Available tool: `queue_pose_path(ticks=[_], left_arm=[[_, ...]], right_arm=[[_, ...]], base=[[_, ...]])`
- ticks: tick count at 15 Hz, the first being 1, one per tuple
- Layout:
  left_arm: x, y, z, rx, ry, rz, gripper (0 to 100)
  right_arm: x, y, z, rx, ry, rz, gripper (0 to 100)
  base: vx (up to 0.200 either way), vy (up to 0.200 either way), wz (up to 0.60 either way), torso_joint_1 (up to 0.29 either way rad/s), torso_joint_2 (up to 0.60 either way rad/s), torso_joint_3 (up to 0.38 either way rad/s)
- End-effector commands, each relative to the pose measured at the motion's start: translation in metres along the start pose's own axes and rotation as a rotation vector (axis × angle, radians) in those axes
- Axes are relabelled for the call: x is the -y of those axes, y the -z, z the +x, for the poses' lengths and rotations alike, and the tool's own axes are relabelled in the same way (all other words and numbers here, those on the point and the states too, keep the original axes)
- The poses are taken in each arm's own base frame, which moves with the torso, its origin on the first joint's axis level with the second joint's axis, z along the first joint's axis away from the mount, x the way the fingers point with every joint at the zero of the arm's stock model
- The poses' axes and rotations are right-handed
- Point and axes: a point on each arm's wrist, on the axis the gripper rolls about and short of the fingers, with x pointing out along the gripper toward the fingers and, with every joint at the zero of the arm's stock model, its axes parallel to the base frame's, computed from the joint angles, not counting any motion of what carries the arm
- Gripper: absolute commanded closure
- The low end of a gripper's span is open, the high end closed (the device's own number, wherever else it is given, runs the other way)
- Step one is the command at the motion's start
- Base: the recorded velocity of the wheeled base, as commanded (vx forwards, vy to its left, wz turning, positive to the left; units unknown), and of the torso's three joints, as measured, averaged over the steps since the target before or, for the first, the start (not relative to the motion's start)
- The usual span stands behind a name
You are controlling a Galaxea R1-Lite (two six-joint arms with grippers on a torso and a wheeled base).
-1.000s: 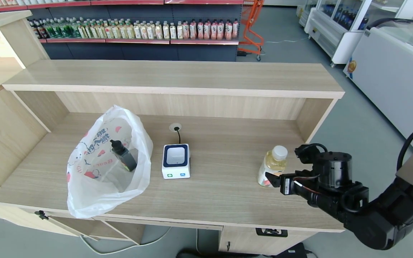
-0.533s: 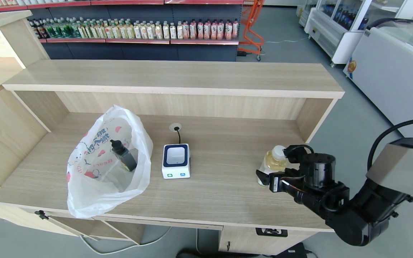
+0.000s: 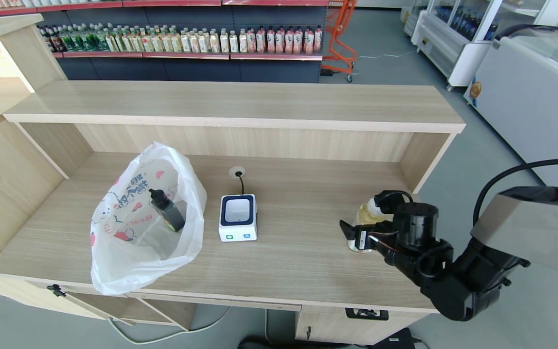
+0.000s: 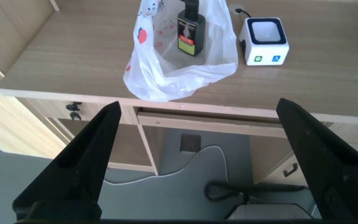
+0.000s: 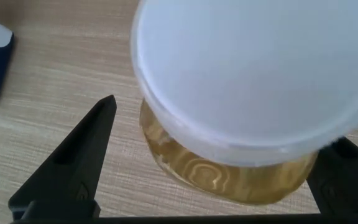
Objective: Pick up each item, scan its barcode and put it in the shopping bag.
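**Table** [image 3: 298,261]: light wood, with a raised ledge behind.
- **Bag** [image 3: 133,252]: white plastic, on the left of the table, mouth open. A dark bottle [image 3: 167,211] stands inside it.
- **Scanner** [image 3: 238,218]: white box just right of the bag. Its cable [image 3: 241,184] runs back to a hole in the table.
- **Bottle** [image 3: 359,216]: yellow liquid and a white cap, upright near the right end of the table, well apart from the scanner.
- **Right end effector** [image 3: 363,225]: fingers apart, one on each side of the bottle and partly hiding it.
- **Left end effector** [image 4: 194,155]: fingers apart, holding nothing, off the table's front edge.
- **Behind:** drink shelves [image 3: 187,41]. Freezers [image 3: 526,87] stand to the right.

**Change:** a second ago the right end effector sat beside the bottle. It has since slid in around it. The bag and scanner are unmoved.
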Motion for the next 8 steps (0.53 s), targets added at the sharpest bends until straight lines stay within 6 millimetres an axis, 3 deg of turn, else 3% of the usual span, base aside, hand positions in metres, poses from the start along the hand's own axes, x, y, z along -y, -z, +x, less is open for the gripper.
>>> queue_pose_path(ticks=[1,8], left_arm=[[0.0,0.0,0.0,0.0,-0.001,0.0,0],[0.0,0.0,0.0,0.0,-0.001,0.0,0]], right_arm=[[-0.004,0.005,0.005,0.0,-0.011,-0.018,0],[-0.01,0.006,0.015,0.025,-0.027,-0.049,0]], base=[[0.0,0.0,0.0,0.0,0.0,0.0],[0.0,0.0,0.0,0.0,0.0,0.0]])
